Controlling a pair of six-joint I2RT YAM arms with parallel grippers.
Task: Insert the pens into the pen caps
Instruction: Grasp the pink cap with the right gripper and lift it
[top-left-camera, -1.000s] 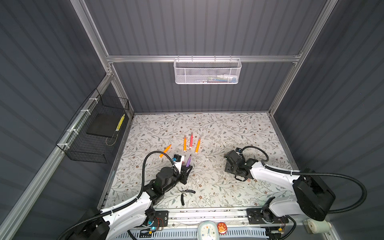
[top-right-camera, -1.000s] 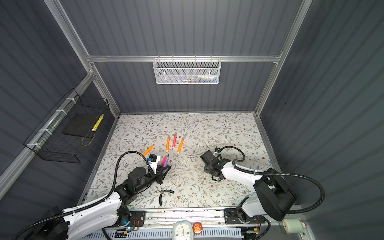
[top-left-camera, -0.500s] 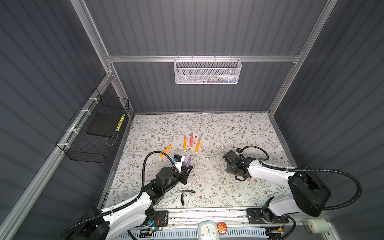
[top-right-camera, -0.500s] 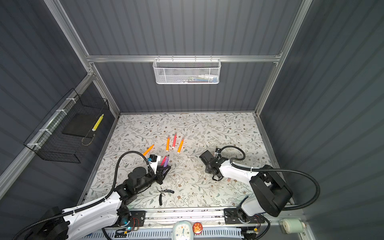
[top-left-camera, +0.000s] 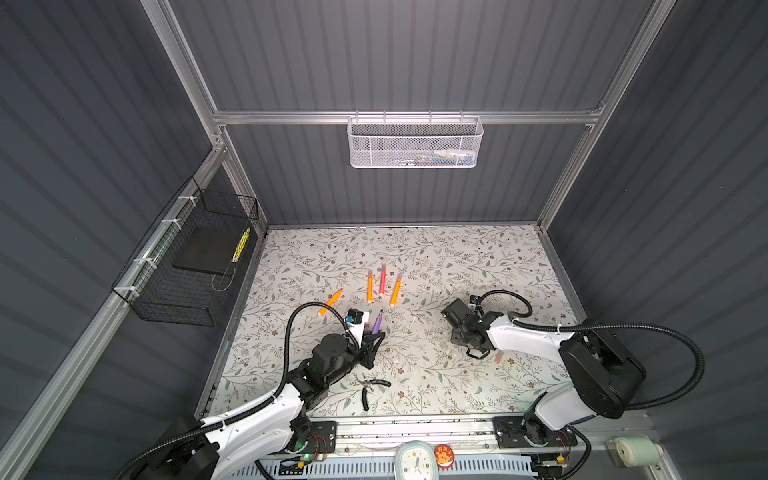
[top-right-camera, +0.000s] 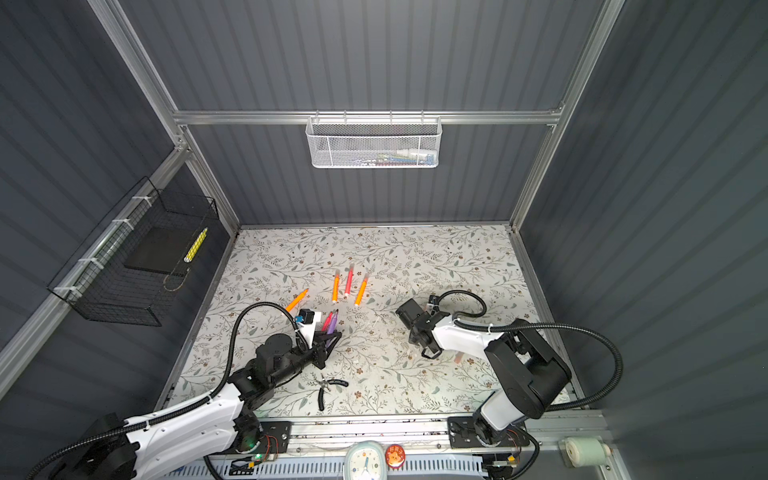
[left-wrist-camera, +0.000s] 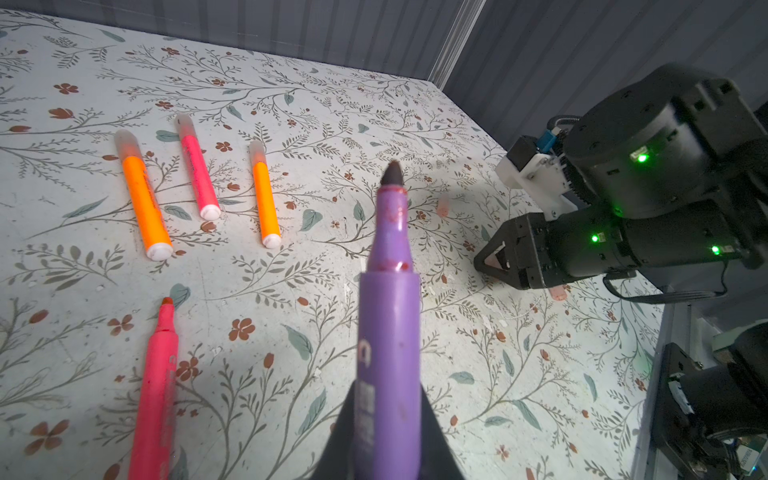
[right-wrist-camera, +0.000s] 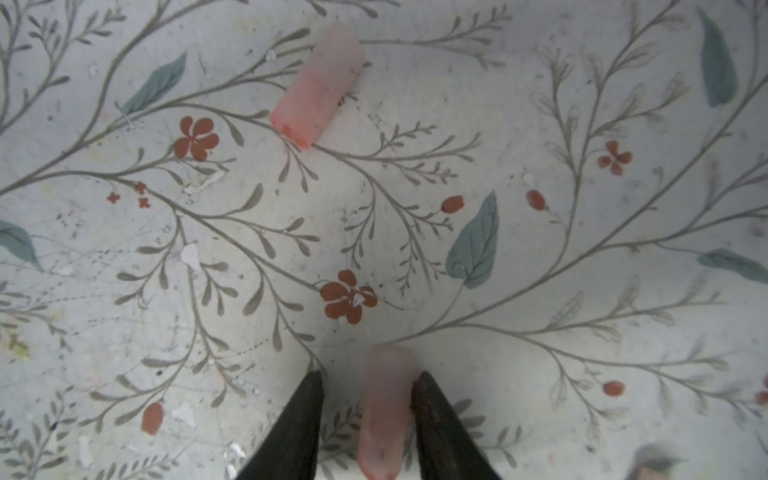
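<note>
My left gripper is shut on a purple pen whose bare dark tip points up and away; both top views show the purple pen left of centre. My right gripper points down at the table, open, with a pale-pink pen cap lying between its fingers. One finger touches the cap and a gap shows at the other. A second cap lies farther ahead. Three capped pens lie side by side mid-table, an orange one lies to their left, and an uncapped pink one lies beside my left gripper.
Black-handled pliers lie near the front edge, below my left gripper. A black wire basket hangs on the left wall and a white mesh basket on the back wall. A loose pink cap lies right of my right gripper.
The right gripper's jaws have narrowed around the pale-pink cap, and its arm has shifted slightly. The left arm with the purple pen has not moved.
</note>
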